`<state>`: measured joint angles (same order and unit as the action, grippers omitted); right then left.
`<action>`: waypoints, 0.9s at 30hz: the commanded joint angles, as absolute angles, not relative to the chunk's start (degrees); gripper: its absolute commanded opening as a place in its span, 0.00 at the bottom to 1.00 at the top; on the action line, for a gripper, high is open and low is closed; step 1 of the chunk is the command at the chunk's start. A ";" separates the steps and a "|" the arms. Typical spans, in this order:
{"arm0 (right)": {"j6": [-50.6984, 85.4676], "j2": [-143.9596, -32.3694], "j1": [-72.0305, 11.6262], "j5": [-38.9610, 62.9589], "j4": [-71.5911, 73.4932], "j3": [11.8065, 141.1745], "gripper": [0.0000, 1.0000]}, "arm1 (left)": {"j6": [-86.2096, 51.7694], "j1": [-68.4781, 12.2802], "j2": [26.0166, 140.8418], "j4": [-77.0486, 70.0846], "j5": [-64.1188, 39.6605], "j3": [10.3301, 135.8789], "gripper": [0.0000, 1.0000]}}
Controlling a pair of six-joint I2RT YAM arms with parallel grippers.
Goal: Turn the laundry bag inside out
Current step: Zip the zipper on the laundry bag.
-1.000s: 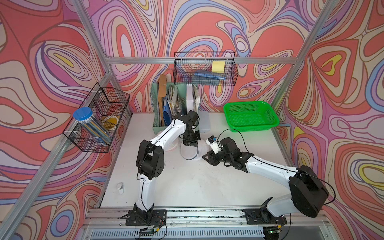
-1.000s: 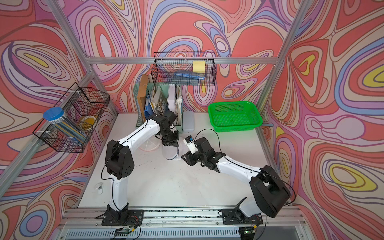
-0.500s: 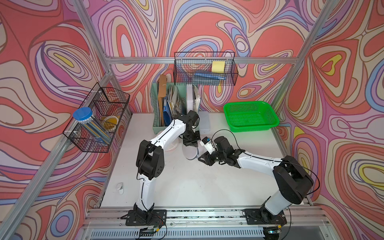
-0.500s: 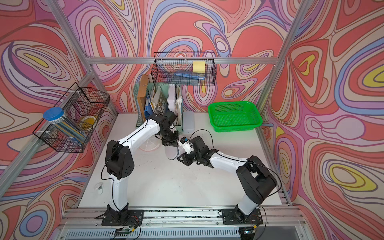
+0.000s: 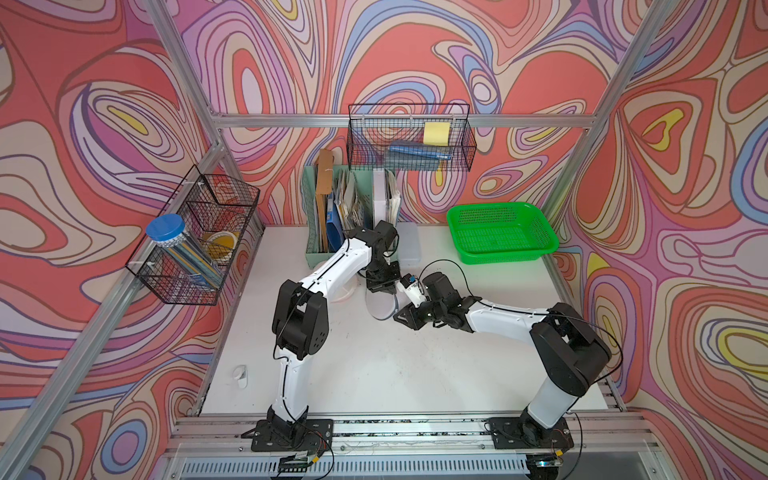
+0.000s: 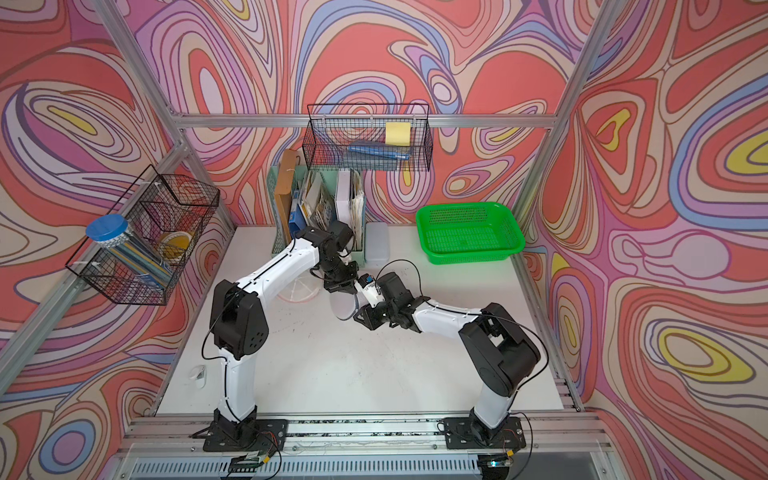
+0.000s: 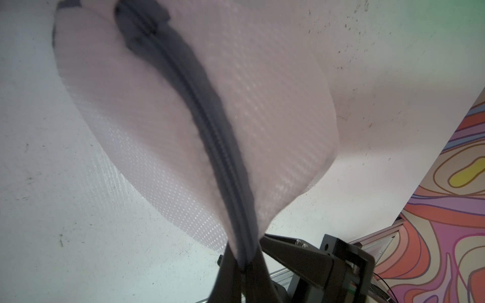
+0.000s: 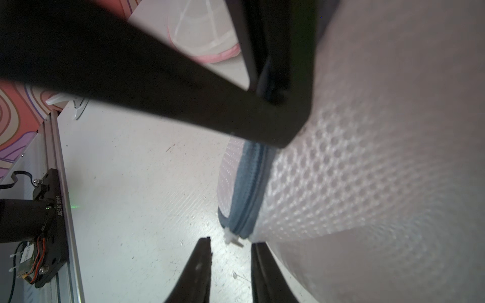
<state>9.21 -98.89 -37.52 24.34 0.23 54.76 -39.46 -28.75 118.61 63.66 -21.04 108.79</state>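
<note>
**A:** From above, how much room does the table (image 5: pixel 374 374) give?

**B:** In both top views its front half lies bare down to the rail (image 5: pixel 395 417). The green basket (image 5: pixel 503 259) sits at the back right corner and the file rack (image 5: pixel 308 216) at the back wall. The laundry bag (image 5: pixel 380 305) (image 6: pixel 344 306) hangs mid-table; whether its lower edge touches the surface cannot be told.

**A:** And the arms?

**B:** The left arm (image 5: pixel 332 270) reaches toward the back with its elbow raised and wrist turned down, left gripper (image 5: pixel 382 289) on the bag's top. The right arm (image 5: pixel 498 320) stretches low across the table, right gripper (image 5: pixel 400 316) at the bag's side.

**A:** The left wrist view?

**B:** The jaws are pressed together on the grey zip (image 7: pixel 210 126) band. The mesh falls away beneath, with bare table on either side.

**A:** The right wrist view?

**B:** Its fingers (image 8: pixel 195 270) stand apart with a narrow gap, table showing between them. The zip's end, with a white tab (image 8: pixel 232 238), sits just ahead of the tips, unclamped. One finger lies against the mesh, and the left gripper's dark finger crosses overhead
</note>
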 commanded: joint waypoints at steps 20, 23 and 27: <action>13.53 -95.49 -37.44 25.58 1.71 53.06 0.00 | -41.14 -27.37 117.87 62.85 -22.01 107.67 0.00; 13.58 -95.36 -37.49 25.83 0.98 53.16 0.00 | -41.14 -27.22 117.69 62.75 -22.13 107.80 0.00; 15.31 -96.20 -37.48 28.61 0.41 53.83 0.00 | -41.71 -26.08 116.42 61.20 -22.98 106.56 0.00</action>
